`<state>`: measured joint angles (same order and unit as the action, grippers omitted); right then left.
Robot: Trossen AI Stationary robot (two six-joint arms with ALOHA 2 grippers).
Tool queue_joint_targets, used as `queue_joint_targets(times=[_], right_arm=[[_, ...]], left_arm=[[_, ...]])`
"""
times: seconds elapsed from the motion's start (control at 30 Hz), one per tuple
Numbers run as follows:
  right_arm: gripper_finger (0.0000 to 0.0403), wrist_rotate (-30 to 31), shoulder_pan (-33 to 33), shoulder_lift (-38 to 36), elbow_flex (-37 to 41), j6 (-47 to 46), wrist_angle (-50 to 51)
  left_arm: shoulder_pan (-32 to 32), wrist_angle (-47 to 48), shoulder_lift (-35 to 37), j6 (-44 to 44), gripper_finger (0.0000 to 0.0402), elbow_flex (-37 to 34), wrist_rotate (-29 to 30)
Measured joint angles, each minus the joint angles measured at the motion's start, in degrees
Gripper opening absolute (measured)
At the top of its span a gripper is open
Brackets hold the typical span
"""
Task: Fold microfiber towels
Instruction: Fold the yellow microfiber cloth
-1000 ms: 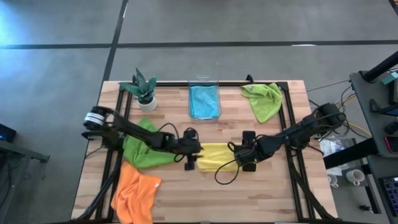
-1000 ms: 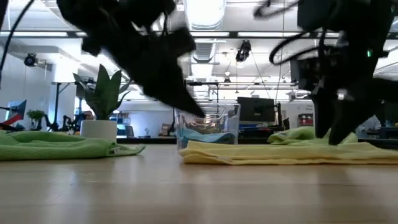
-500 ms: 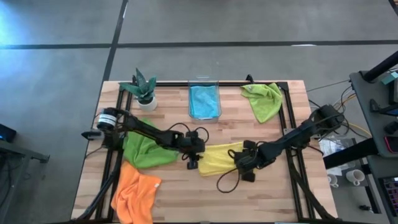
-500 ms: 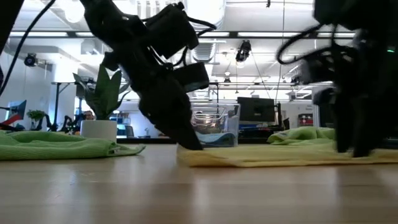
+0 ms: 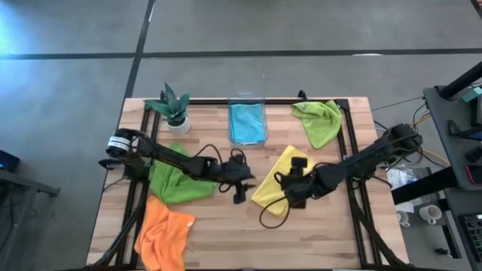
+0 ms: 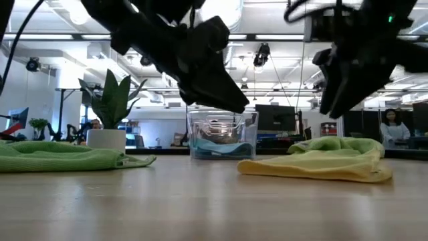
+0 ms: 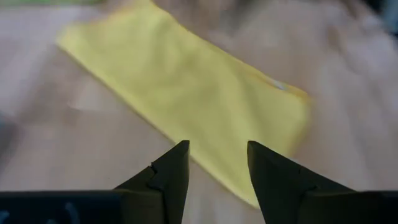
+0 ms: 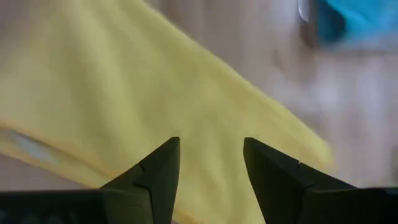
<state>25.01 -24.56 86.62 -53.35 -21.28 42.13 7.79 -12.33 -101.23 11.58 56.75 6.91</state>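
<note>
The yellow towel [image 5: 276, 172] lies folded on the table's middle, slanting from far right to near left; it also shows in the low view [image 6: 314, 167]. My left gripper [image 5: 242, 190] hovers open just left of it, the towel ahead of its fingers [image 7: 217, 144]. My right gripper [image 5: 291, 193] hangs open over the towel's near right part [image 8: 211, 140]. Both grippers are clear above the table in the low view, left [image 6: 235, 106] and right [image 6: 332, 106]. A blue towel [image 5: 247, 123] lies in the clear bin. Lime green [image 5: 319, 122], darker green [image 5: 178, 179] and orange [image 5: 164, 235] towels lie on the wood.
A clear bin [image 5: 248, 100] stands at the far middle and a potted plant [image 5: 174, 110] at the far left. Black frame rails [image 5: 349, 135] run along both sides. Bare wood [image 5: 226, 233] lies along the near edge, between the orange towel and the right rail.
Both grippers have come up off the yellow towel's ends and now hang above the table. The towel, which lay straight across the table's middle, has turned to a slant and shifted a little toward the right.
</note>
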Motion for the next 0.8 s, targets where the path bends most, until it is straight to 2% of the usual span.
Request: queue_joint_targets(times=[0.17, 0.23, 0.37, 0.5, 0.63, 0.8], right_arm=[[0.0176, -7.67, -3.06, 2.14, 3.2, -5.0, -21.98], [0.0176, -9.28, -4.48, 3.97, 3.88, -6.05, -27.23], [0.0176, -9.86, -6.82, 8.29, 4.03, -8.63, -27.0], [0.0175, -11.15, -7.94, 11.61, 4.01, -11.34, -26.75], [0.0175, -16.31, -8.78, 11.48, 3.75, -14.76, -19.1], [0.0175, -16.88, -9.53, 8.53, 4.07, -15.77, -7.22]], left_arm=[[-3.37, -8.06, -5.05, -2.15, 0.0146, 0.15, 1.43], [-4.29, -12.09, -8.4, -3.86, 0.0146, 1.13, 1.13], [-4.87, -12.94, -14.82, -8.9, 0.0146, 6.28, 0.34], [-4.38, -9.54, -21.57, -11.93, 0.0146, 12.36, -0.8], [-4.35, 0.3, -22.97, -10.39, 0.0146, 16.46, -0.75], [-3.09, 3.28, -21.71, -6.73, 0.0146, 15.47, -0.55]])
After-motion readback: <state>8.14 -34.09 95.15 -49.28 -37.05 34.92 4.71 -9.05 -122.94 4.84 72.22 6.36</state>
